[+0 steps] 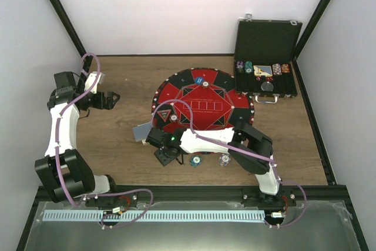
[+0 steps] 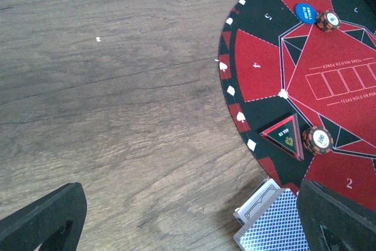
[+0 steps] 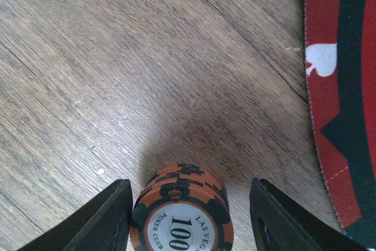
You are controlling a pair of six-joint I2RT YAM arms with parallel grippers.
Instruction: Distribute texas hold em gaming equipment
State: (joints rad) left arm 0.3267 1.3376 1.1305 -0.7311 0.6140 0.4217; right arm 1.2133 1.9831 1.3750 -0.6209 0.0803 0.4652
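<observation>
Between the right jaws, only the wrist view shows an orange chip (image 3: 179,216).

On the mat (image 2: 258,74), a chip (image 2: 328,20) touches the blue button (image 2: 305,12). A second chip (image 2: 318,140) sits just beside the marker (image 2: 284,135). Cards (image 2: 276,224) lie at the rim.

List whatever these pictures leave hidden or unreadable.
- Right wrist view: chips inside the open right tool are cut by the bottom edge; count unclear.
- Left wrist view: cards run off the bottom edge and behind a finger of the left tool; count unclear.
- Top view: case contents too small to read.
</observation>
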